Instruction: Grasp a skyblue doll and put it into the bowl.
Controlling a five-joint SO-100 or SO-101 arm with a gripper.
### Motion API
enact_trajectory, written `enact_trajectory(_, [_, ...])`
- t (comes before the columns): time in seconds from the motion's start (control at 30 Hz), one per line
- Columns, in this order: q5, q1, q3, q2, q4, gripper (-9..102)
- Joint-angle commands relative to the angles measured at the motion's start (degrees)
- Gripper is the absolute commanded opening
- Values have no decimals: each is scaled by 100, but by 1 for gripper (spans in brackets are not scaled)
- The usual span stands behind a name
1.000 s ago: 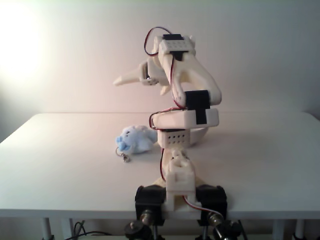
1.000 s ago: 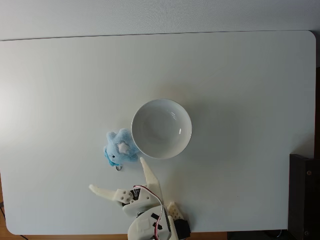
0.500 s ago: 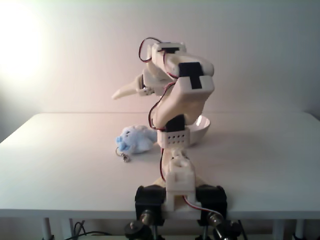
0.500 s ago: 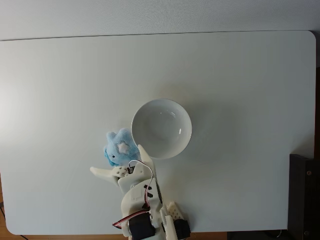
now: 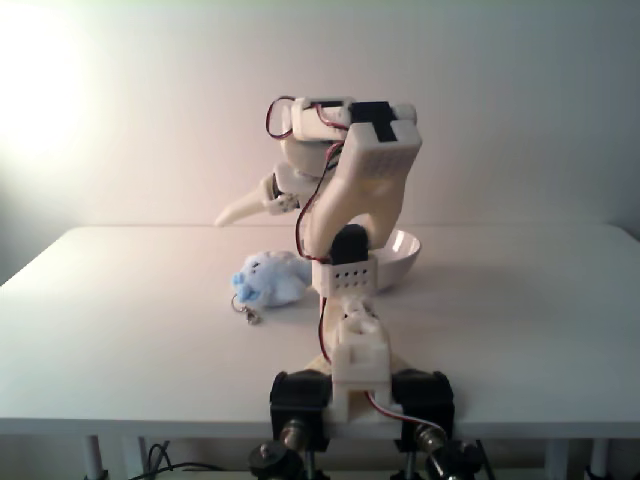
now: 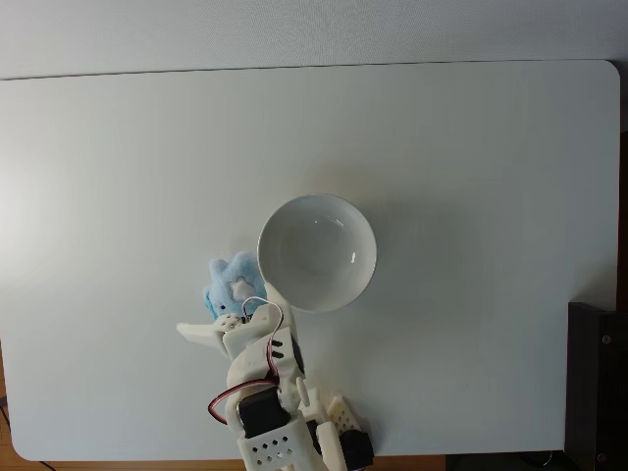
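The skyblue doll (image 5: 268, 280) (image 6: 232, 285) lies on the white table, touching the left side of the bowl as seen from above. Its metal keyring (image 5: 249, 316) rests on the table in front of it. The glossy white bowl (image 6: 317, 252) (image 5: 403, 260) stands upright with nothing in it; in the low fixed view the arm hides part of it. My gripper (image 5: 250, 208) (image 6: 228, 310) hangs open in the air above the doll's near edge, well clear of the tabletop. One finger (image 6: 193, 332) points left, and the other is partly hidden under the wrist and wires.
The arm's base (image 5: 358, 390) is clamped at the table's near edge. A black object (image 6: 597, 385) sits beyond the table's right edge in the view from above. The white tabletop (image 6: 471, 147) stretches wide behind and to the right of the bowl.
The arm has unfolded forward over the last second. The open gripper moved down and slightly forward above the doll's near edge. Doll and bowl have not moved.
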Motion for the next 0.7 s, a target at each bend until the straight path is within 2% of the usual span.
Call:
enact_trajectory(0.0, [-35, -193, -26, -114, -483, 71])
enact_trajectory(0.1, [-35, -193, -26, -396, -712, 71])
enact_trajectory(0.4, [-35, -123, -26, -1512, -721, 72])
enact_trajectory(0.67, [-35, -123, -26, -1670, -721, 71])
